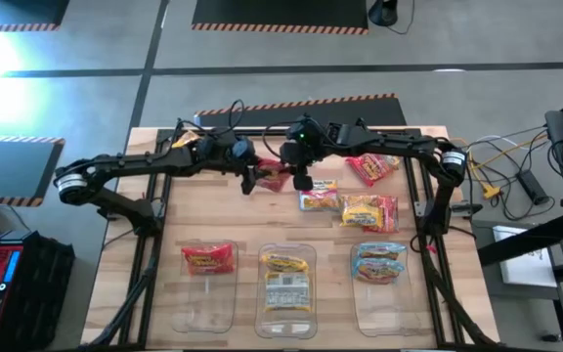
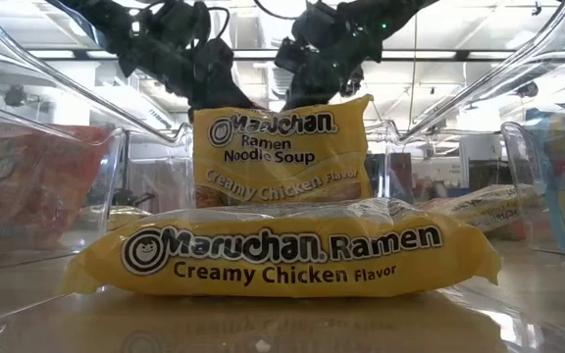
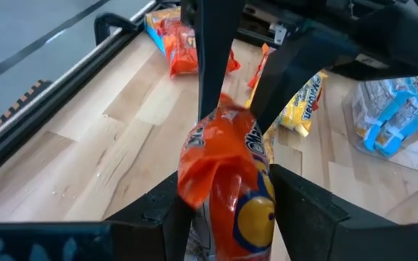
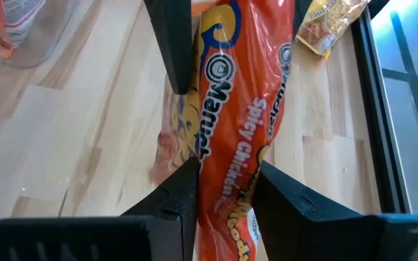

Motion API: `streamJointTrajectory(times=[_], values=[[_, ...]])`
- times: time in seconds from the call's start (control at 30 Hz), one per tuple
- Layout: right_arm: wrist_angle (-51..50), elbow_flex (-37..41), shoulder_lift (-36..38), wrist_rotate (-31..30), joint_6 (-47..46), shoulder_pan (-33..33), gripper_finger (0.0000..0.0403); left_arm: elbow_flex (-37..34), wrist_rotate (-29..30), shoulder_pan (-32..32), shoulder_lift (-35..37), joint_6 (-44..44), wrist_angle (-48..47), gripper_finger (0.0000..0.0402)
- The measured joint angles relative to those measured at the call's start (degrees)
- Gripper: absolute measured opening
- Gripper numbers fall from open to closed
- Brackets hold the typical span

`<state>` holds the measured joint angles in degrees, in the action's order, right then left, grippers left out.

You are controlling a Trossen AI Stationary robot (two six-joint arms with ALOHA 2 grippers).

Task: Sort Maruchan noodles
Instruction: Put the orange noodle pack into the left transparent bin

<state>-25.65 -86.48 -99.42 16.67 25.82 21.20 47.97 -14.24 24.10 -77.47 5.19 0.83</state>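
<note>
The wooden counter [image 1: 213, 215] fills the middle of the high view, with both dark arms reaching in from the left and right edges and meeting at upper centre. Along the lower edge sit three clear bins: the left bin [image 1: 208, 303] holds one red packet [image 1: 209, 258], the middle bin [image 1: 287, 315] holds two yellow packets [image 1: 286, 262], and the right bin [image 1: 383, 303] holds the blue packets [image 1: 379, 262]. In the low view the yellow packets fill the centre, one lying flat [image 2: 282, 257] and one propped up behind it [image 2: 281, 152], both printed Creamy Chicken.

Loose packets lie right of centre on the bare wood: a yellow-red one [image 1: 369, 211], a red one [image 1: 371, 167] above it, and a smaller pale one [image 1: 318, 200] to their left. One more lies at the upper left, by the left arm [image 1: 186, 142].

The orange packet [image 1: 274, 178] sits at upper centre, lifted off the wood and gripped from both sides. The left hand [image 1: 252, 179] pinches one end; in the left wrist view the packet [image 3: 227, 185] bulges up between its two fingers [image 3: 300, 210]. The right hand [image 1: 301, 179] pinches the other end; in the right wrist view the packet [image 4: 234, 109], printed Spicy Chicken, runs the height of the frame, squeezed between the fingers [image 4: 176, 196].
</note>
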Motion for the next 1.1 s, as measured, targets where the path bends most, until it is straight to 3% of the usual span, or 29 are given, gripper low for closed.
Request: streamJointTrajectory(times=[0.33,0.57,1.1], values=[[0.0,0.0,0.0,-0.1,-0.3,-0.3,0.0100,0.0,-0.2,0.0,0.0,-0.2,-1.1,0.0100],[-1.1,-0.2,0.0,0.0,-1.0,-0.3,0.0101,-0.1,-1.2,0.0,0.0,-0.2,-1.1,0.0112],[-23.0,-6.7,1.4,-0.6,-4.9,0.6,0.0160,-0.2,-1.7,0.1,1.0,0.2,-4.4,0.0102]])
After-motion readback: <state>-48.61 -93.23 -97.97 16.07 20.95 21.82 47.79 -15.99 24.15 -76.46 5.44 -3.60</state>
